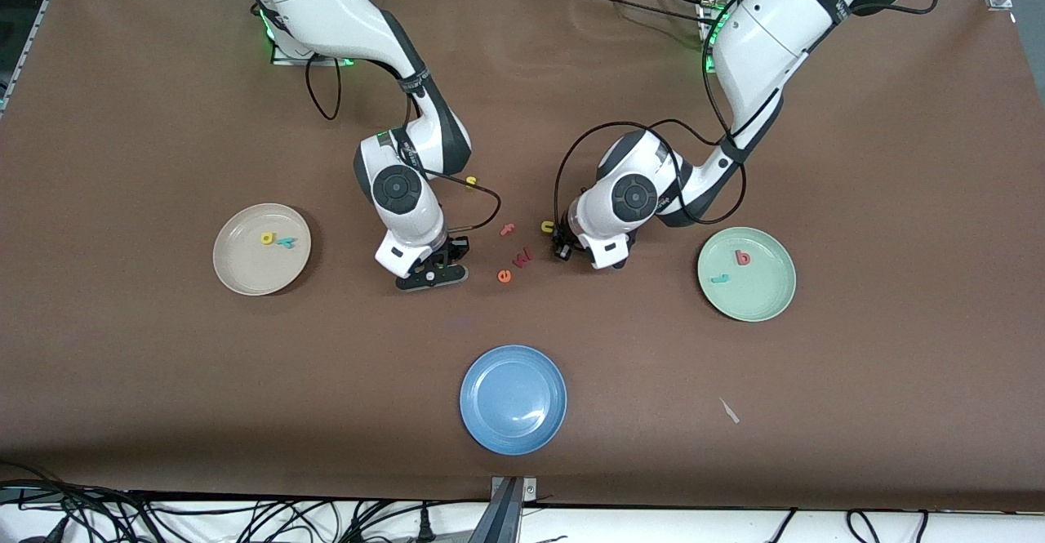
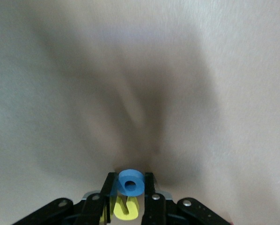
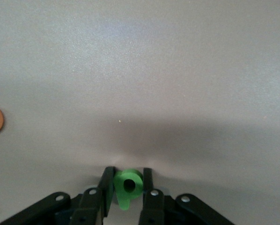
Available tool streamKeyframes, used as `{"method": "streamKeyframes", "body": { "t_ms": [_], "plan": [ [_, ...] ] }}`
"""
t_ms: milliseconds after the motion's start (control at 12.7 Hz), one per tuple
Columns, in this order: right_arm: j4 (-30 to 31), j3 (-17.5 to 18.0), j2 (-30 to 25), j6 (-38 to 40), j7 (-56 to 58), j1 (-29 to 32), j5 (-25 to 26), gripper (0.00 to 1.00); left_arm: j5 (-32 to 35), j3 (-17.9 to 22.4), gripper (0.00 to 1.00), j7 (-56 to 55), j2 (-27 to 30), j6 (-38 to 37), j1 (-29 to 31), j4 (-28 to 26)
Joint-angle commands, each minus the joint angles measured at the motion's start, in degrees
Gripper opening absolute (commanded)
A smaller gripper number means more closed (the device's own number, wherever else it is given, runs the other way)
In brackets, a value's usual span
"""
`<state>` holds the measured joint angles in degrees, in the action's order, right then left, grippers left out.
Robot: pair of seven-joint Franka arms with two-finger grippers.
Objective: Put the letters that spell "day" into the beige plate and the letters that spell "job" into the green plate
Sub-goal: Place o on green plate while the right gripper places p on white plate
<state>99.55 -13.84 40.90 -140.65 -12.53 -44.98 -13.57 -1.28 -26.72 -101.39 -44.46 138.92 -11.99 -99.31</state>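
Note:
My left gripper (image 2: 130, 180) is shut on the blue "o" (image 2: 131, 184), low over the table's middle (image 1: 562, 251), with the yellow "u" (image 2: 126, 209) just under its fingers. Low beside the orange "e", my right gripper (image 3: 128, 175) is shut on the green letter (image 3: 127, 186); the front view shows only its black fingers (image 1: 431, 273). The beige plate (image 1: 245, 269) toward the right arm's end holds a yellow rounded letter (image 1: 266, 238) and the teal "y" (image 1: 286, 242). In the green plate (image 1: 759, 294) toward the left arm's end lie the red "b" (image 1: 742, 258) and the teal "j" (image 1: 719, 278).
Loose letters lie between the two grippers: a yellow "s" (image 1: 470, 181), a pink "f" (image 1: 508, 230), a yellow "u" (image 1: 547, 225), a red letter (image 1: 523, 257) and an orange "e" (image 1: 504, 276). A blue plate (image 1: 513, 398) sits nearer the front camera.

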Motion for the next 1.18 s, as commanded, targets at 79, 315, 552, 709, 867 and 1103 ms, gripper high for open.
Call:
{"method": "streamKeyframes", "body": {
  "t_ms": [79, 315, 552, 709, 867, 1103],
  "plan": [
    [-1.02, 0.04, 0.32, 0.73, 1.36, 0.41, 0.04, 0.16, 5.13, 1.06, 0.11, 1.19, 5.6, -10.05, 1.17, 1.22],
    [-1.02, -0.83, -3.62, 6.41, 5.83, 1.64, -0.32, 0.16, 6.29, 0.97, 0.11, 7.41, 6.58, -13.04, 3.63, 2.89],
    [-0.24, -4.95, -8.02, 15.55, 14.18, 2.97, -0.41, 0.16, 6.29, 0.89, 0.11, 17.25, 7.28, -20.59, 7.67, 6.4],
    [0.64, -10.04, -10.65, 21.53, 22.06, 2.88, -0.41, 0.16, 6.29, 0.97, 0.11, 23.4, 8.07, -24.55, 10.4, 7.99],
    [3.09, -15.49, -13.29, 24.98, 30.33, 2.88, -0.41, 0.16, 6.29, 1.06, 0.11, 31.91, 8.51, -27.02, 13.99, 8.52],
    [9.07, -23.66, -15.32, 24.11, 40.11, 2.96, -0.58, 0.16, 7.69, 1.41, 0.11, 43.97, 8.25, -27.56, 19.18, 8.43]
  ]
}}
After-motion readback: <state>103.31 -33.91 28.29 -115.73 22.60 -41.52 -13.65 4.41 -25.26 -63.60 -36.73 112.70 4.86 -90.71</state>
